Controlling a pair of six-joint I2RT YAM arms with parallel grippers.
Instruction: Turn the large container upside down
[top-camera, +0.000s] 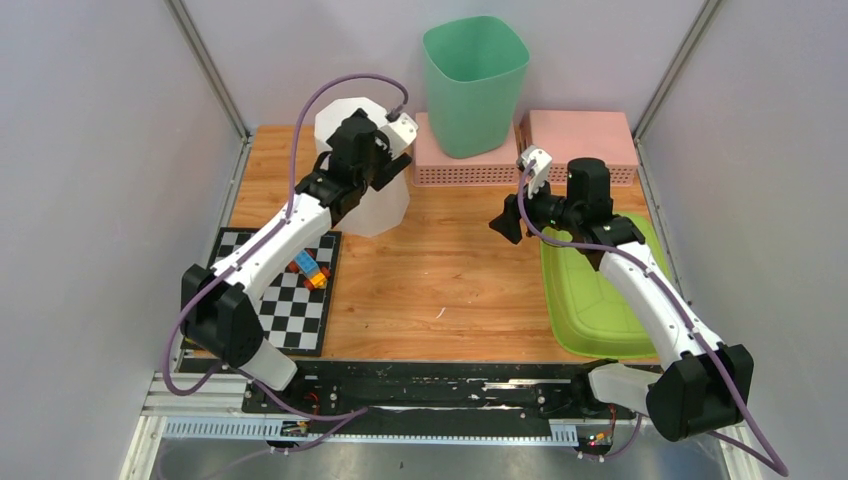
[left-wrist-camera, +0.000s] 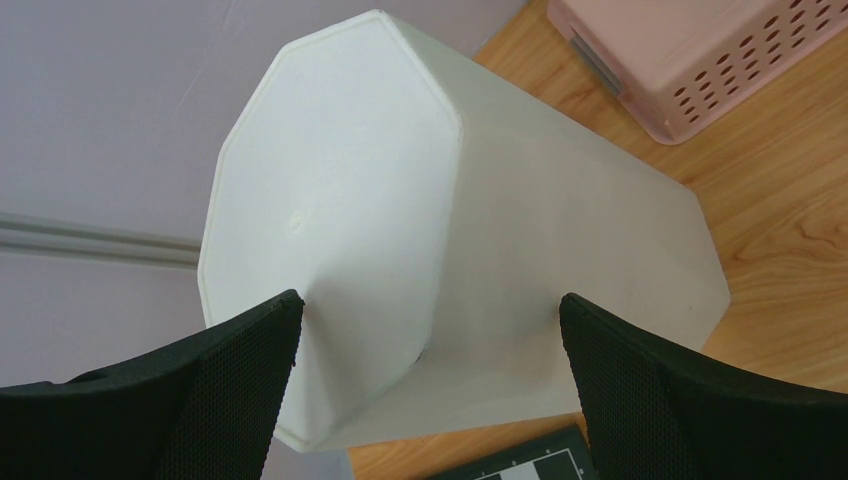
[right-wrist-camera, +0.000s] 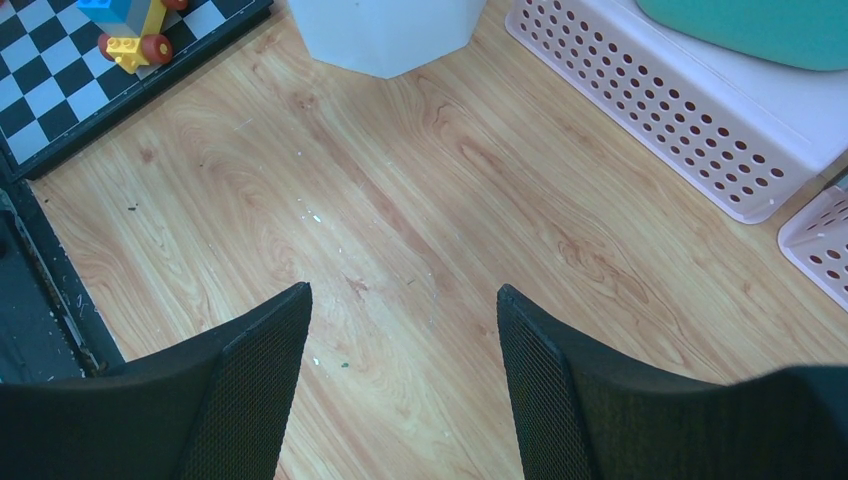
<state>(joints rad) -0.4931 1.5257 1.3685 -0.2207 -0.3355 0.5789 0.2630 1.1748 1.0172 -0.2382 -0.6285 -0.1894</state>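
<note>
Straddling left gripper (left-wrist-camera: 428, 300): jaws spread as wide as they go, one black finger on each side of the upper end of the white container (left-wrist-camera: 400, 200). They clamp nothing, and it cannot be told whether a pad touches the wall.
Container's pose: upside down, with the closed octagonal end up and the wider end on the wood.
Container's place: left rear of the table (top-camera: 440, 290), just beside the pink basket (top-camera: 440, 165).
Right gripper (right-wrist-camera: 402, 290): jaws apart and holding nothing, hanging over bare wood near the table's middle, well apart from the container.
Behind the right gripper: a second pink basket (top-camera: 585, 135) against the back wall, next to the first.
On the baskets: a green bin (top-camera: 475, 85), upright, mouth open to the top.
Under the right arm: a green tray (top-camera: 590, 300) lying flat at the table's right edge.
Under the left arm: a checkered mat (top-camera: 295, 315) at the left front, with a toy of coloured blocks (top-camera: 310, 270) on it.
</note>
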